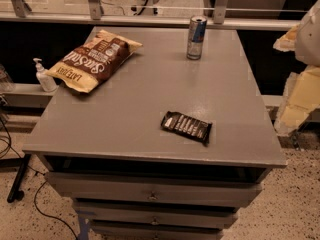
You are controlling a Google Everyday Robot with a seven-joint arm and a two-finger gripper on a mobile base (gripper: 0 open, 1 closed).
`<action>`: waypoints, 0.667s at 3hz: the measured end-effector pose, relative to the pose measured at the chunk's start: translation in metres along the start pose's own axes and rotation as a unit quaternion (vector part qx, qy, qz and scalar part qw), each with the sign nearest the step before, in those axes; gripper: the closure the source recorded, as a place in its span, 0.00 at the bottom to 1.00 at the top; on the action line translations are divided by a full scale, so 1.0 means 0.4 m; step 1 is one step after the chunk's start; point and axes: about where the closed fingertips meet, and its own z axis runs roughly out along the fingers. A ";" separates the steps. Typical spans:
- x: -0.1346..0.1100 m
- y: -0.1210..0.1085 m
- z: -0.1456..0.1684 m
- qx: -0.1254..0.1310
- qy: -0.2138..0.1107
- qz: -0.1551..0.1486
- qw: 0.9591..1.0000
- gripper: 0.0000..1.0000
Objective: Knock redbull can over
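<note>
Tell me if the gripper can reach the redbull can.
Probably yes: the redbull can stands upright alone, far back on the table, chip bag and chocolate bar well away. The gripper itself is at the picture's right edge.

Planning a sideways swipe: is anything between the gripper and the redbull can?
Nothing visible. The gripper is at the picture's right edge, beyond the table; the redbull can stands upright near the far edge. The snack bar, nearer the front, and chip bag, far left, lie off that path.
</note>
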 end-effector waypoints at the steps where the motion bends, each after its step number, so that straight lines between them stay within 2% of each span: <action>1: -0.002 -0.003 -0.002 0.005 -0.002 0.000 1.000 0.00; 2: -0.010 -0.043 0.034 0.024 -0.020 0.010 0.999 0.00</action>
